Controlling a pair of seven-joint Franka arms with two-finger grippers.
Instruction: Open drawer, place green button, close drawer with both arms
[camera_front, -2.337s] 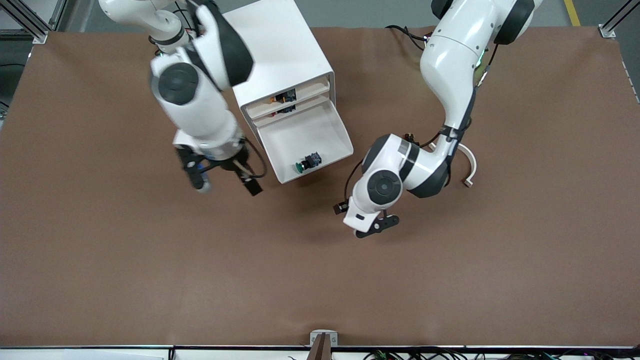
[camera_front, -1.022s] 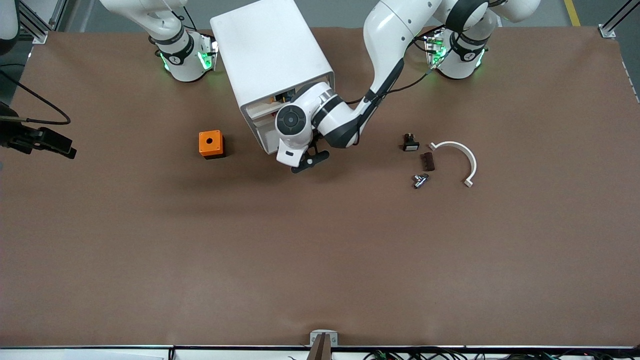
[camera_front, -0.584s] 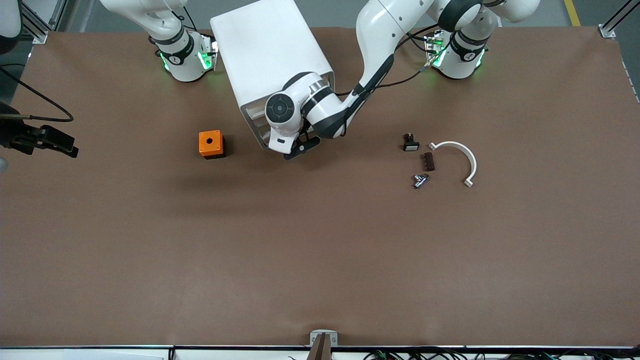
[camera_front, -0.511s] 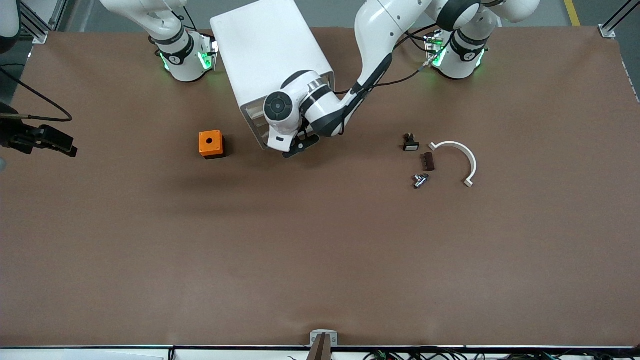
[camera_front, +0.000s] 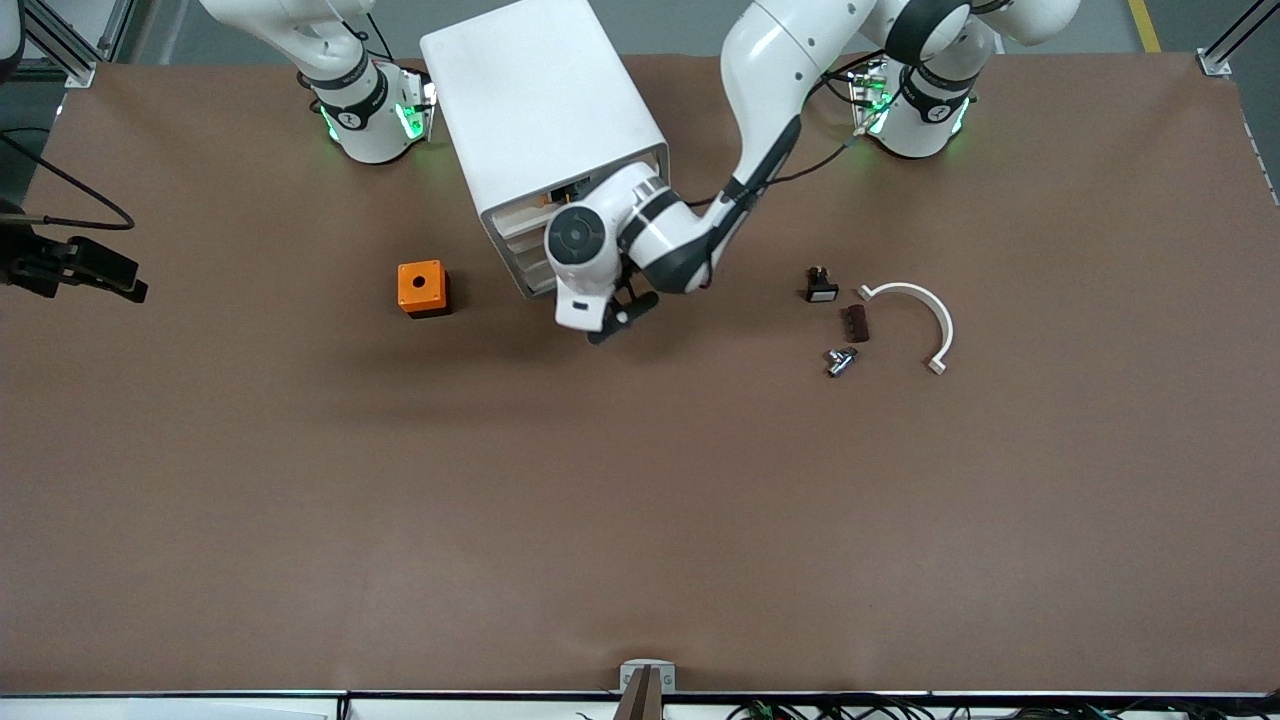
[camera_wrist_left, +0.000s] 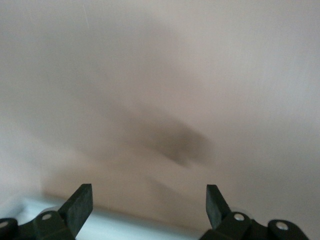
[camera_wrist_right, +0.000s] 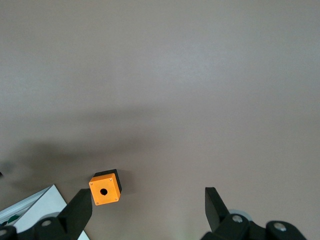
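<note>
My drawer (camera_front: 530, 262), third down in the white four-drawer cabinet (camera_front: 540, 110), sits pushed in, its white front level with the fronts around it. My left arm's wrist covers part of that face. I can just see the green-capped button inside the cabinet. The cabinet stands toward the right arm's end of the table (camera_front: 640, 500).

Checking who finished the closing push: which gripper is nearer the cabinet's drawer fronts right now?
Left. The left gripper sits just in front of the cabinet drawers, fingers open. The right gripper waits at the right arm's end of the table, well away.
</note>
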